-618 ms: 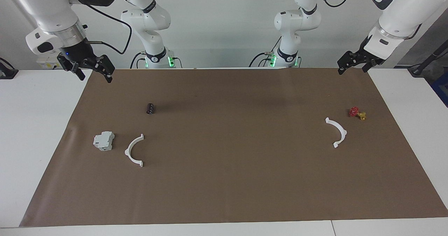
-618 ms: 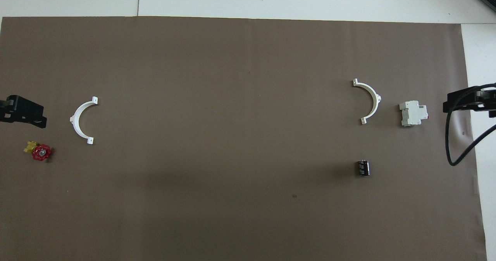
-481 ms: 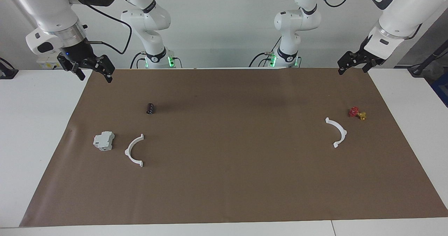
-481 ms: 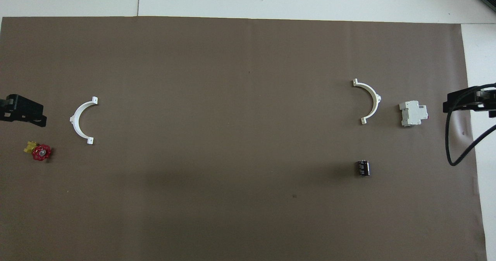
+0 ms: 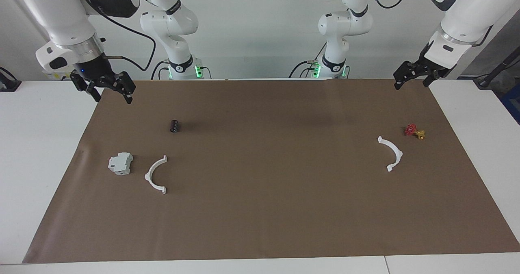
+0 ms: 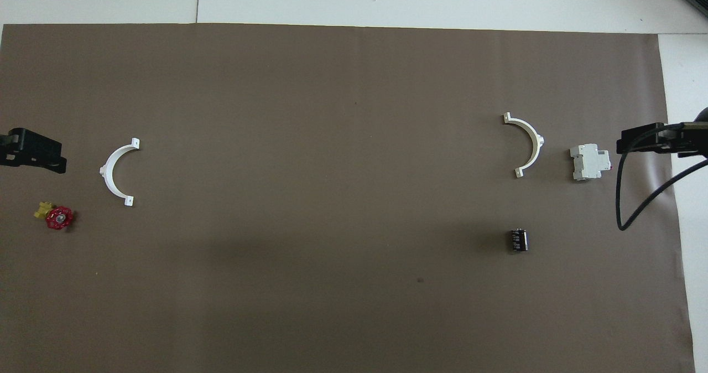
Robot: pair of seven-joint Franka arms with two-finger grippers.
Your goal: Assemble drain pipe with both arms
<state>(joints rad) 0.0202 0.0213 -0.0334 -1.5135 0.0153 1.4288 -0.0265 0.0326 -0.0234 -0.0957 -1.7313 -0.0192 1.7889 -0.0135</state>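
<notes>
The drain pipe lies as two separate white half-rings on the brown mat. One half-ring lies toward the right arm's end, beside a grey-white block. The other half-ring lies toward the left arm's end, beside the red-and-yellow valve. My right gripper hangs open and empty above the mat's edge at its own end. My left gripper hangs open and empty above the mat's side edge at its end.
The grey-white boxy block sits beside the first half-ring. A small black cylinder lies nearer to the robots than that half-ring. The red-and-yellow valve lies on the mat. White table surrounds the mat.
My right gripper has shifted a little inward over the mat, toward the block. My left gripper has barely moved. The objects lie as before.
</notes>
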